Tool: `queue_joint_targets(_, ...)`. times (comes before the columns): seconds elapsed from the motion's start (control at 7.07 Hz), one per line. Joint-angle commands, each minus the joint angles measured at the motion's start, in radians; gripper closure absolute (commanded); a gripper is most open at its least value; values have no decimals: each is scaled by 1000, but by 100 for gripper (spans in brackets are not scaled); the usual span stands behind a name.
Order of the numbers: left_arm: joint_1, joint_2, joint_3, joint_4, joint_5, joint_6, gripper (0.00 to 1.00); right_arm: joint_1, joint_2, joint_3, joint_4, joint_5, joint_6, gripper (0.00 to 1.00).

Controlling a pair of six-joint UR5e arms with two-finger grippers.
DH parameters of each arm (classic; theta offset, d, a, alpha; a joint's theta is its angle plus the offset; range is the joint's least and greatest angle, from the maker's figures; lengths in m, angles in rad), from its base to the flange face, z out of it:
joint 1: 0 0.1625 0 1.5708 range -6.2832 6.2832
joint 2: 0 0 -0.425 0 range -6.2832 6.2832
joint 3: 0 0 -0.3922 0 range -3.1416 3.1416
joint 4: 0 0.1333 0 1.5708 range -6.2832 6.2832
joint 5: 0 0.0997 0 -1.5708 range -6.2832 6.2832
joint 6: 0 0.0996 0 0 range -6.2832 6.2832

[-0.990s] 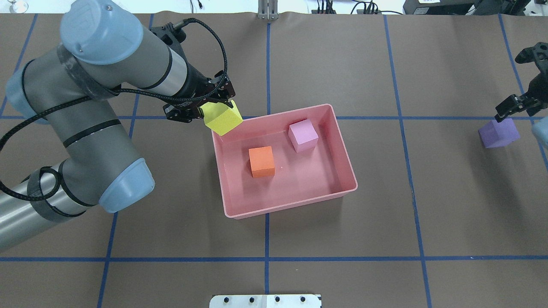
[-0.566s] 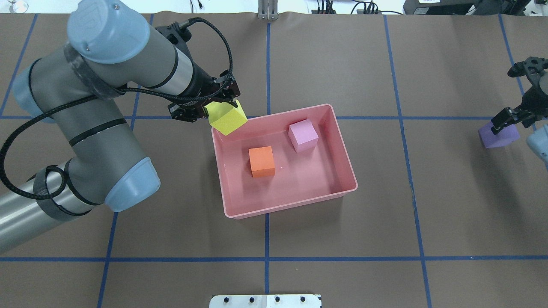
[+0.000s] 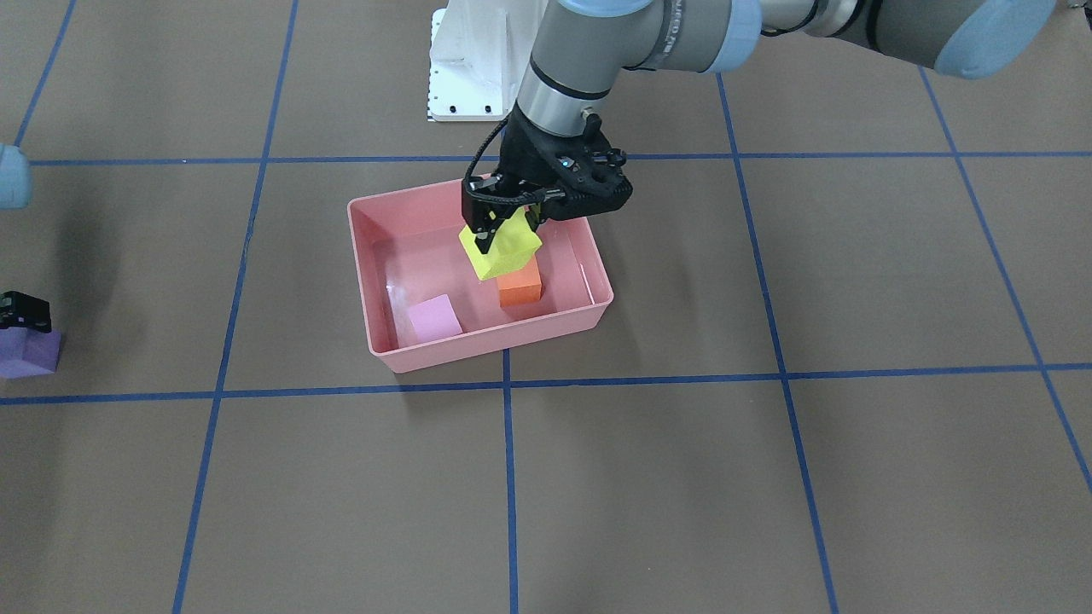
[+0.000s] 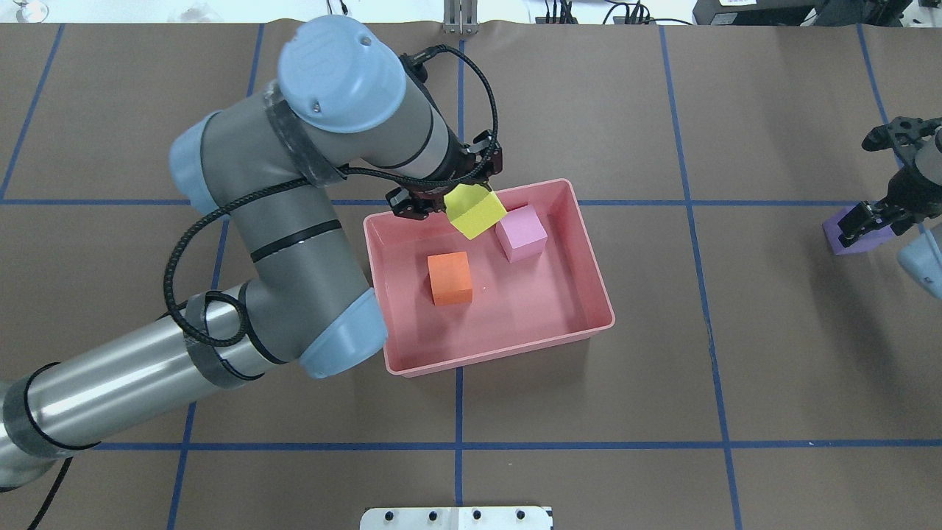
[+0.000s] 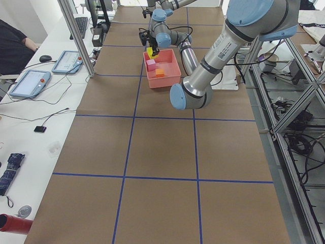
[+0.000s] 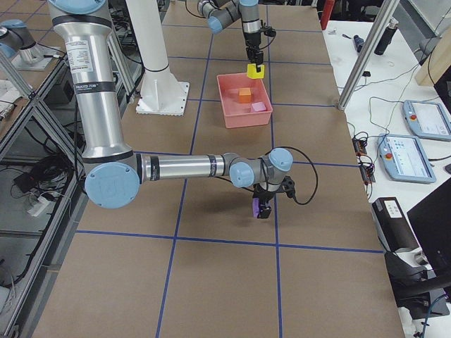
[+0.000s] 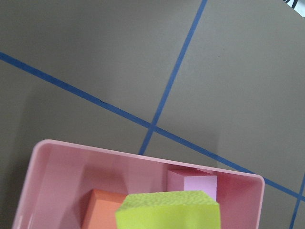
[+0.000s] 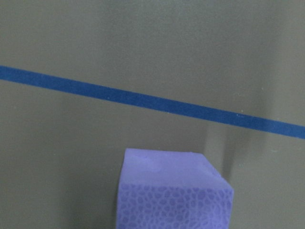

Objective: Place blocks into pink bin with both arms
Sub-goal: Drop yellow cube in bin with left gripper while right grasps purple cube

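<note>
Evidently the left gripper (image 3: pixel 506 228) is clamped on the yellow cube (image 4: pixel 478 214) and holds it tilted, one corner lowest, in the air over the inside of the pink bin (image 4: pixel 515 352), clear of its floor. The orange cube (image 4: pixel 450 277) and the light pink cube (image 4: pixel 521 232) lie flat in the bin, apart from each other. The purple cube (image 8: pixel 171 195) sits on the brown paper cover (image 4: pixel 662 368) well away from the bin on the robot's right, near a blue tape line (image 8: pixel 143 101). The right gripper (image 4: pixel 867 221) is down on it, but whether its fingers have closed cannot be told. The cubes have a pitted, matte, foam-like skin with square edges, so they are probably very light and a little soft. They should give slightly under the fingers and grip well rather than slip. A hold across two opposite flat faces near the middle looks safest, since a corner pinch would likely leave the block skewed, as the yellow one is. The bin is glossy, smooth plastic with low sloping walls, a rolled rim and rounded corners. It is likely light enough to slide if knocked.
</note>
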Motion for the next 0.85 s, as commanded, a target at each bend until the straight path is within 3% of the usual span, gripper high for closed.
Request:
queue_joint_targets(0.0,56,-25,53,-21,54,-20,100,-1,1,1,2,-2,0,1)
queue_joint_targets(0.14,58,-21,53,-24,54,-5,1,-1,1,1,2,-2,1,12)
queue_joint_targets(0.28,65,-24,45,-21,54,-4,0,-1,1,-1,2,-2,2,52)
queue_joint_targets(0.42,64,-25,34,-20,53,-6,0,-1,1,5,2,-2,-3,100)
queue_joint_targets(0.71,64,-24,31,-18,53,-6,0,14,4,36,3,6,-12,100)
